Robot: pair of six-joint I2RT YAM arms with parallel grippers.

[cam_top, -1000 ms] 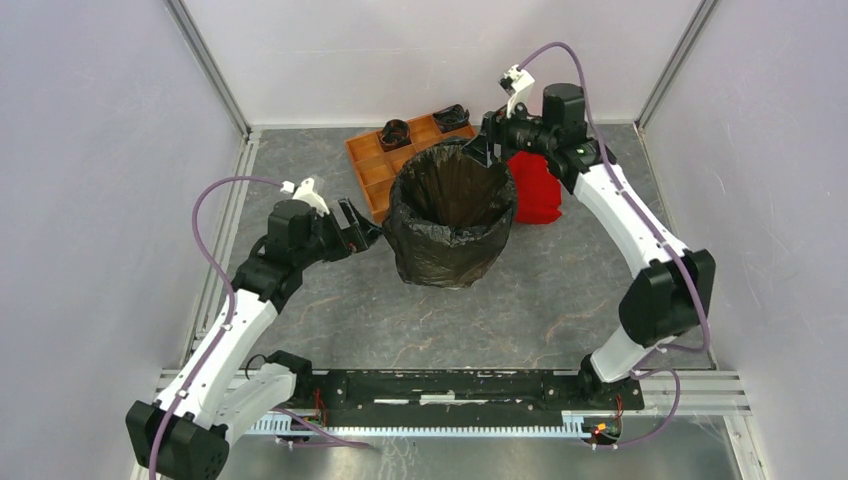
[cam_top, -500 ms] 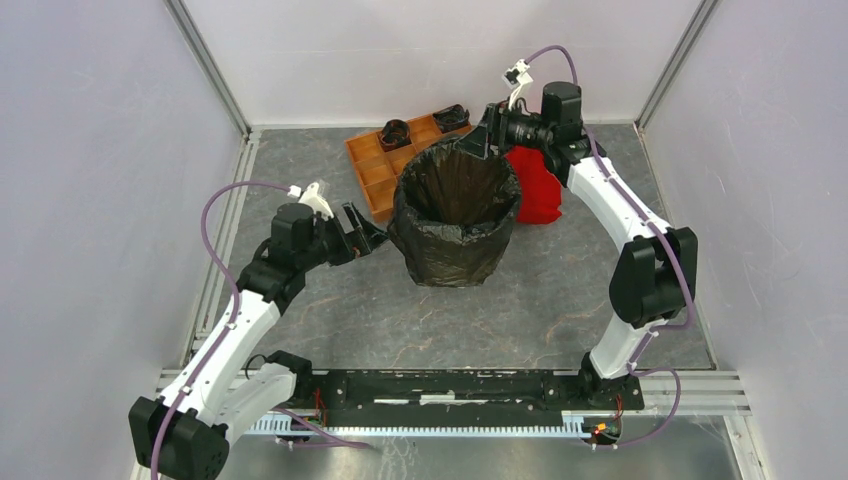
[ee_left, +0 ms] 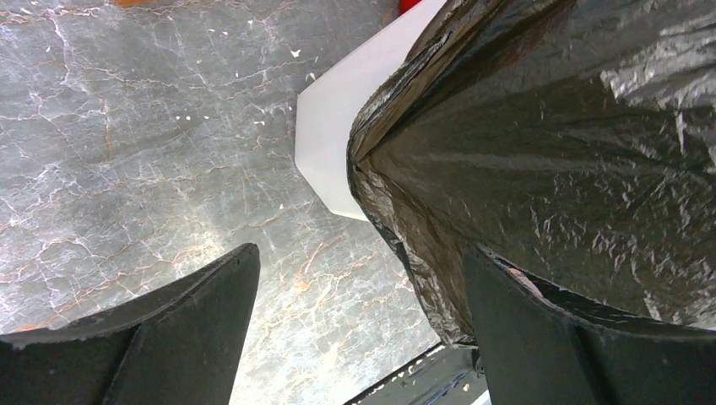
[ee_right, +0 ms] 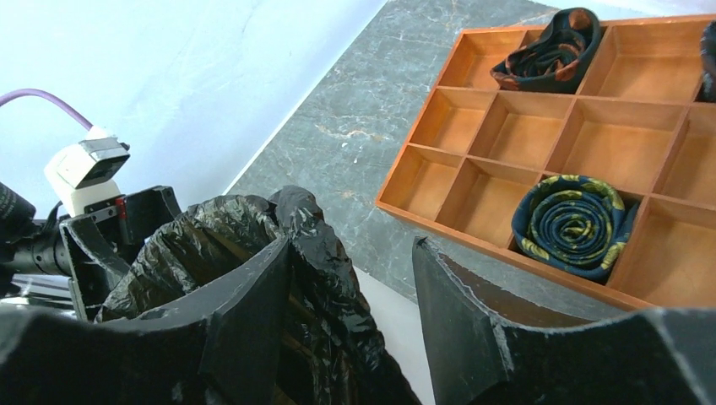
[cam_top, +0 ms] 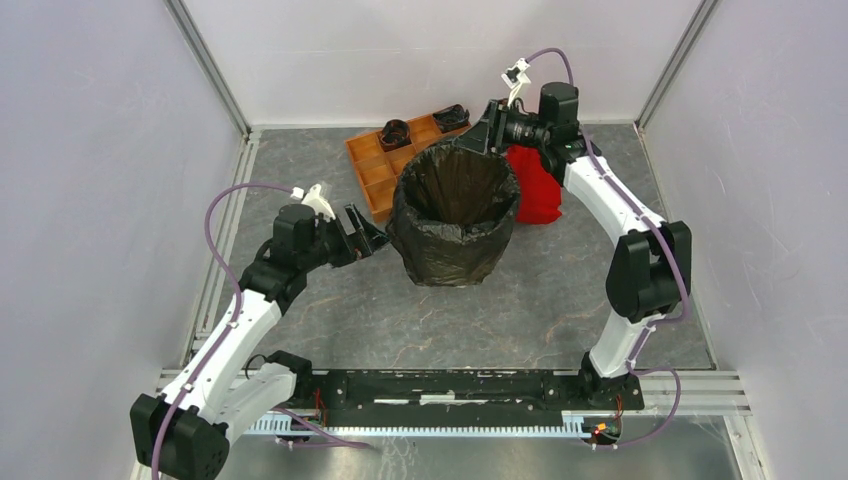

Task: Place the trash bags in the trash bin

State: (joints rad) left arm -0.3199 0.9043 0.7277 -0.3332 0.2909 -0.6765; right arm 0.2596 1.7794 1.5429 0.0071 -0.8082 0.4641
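Note:
The glossy black trash bag (cam_top: pixel 455 210) is draped over the white trash bin, lining its inside and covering its outer walls. A bare strip of white bin wall (ee_left: pixel 338 135) shows in the left wrist view beside the bag (ee_left: pixel 540 152). My left gripper (cam_top: pixel 368 238) is open just left of the bin, its right finger against the bag. My right gripper (cam_top: pixel 478 138) is open at the bin's far rim. In the right wrist view its left finger sits over the bag's folded edge (ee_right: pixel 312 245) and white bin wall (ee_right: pixel 397 321) shows between the fingers.
An orange-brown compartment tray (cam_top: pixel 372 165) lies behind the bin and holds rolled ties (ee_right: pixel 574 221). A red cloth (cam_top: pixel 535 188) lies right of the bin under the right arm. Grey walls and metal frame rails enclose the table.
The right gripper has shifted left along the bin's far rim. The left gripper has edged a little toward the bin. The bag and bin have stayed put.

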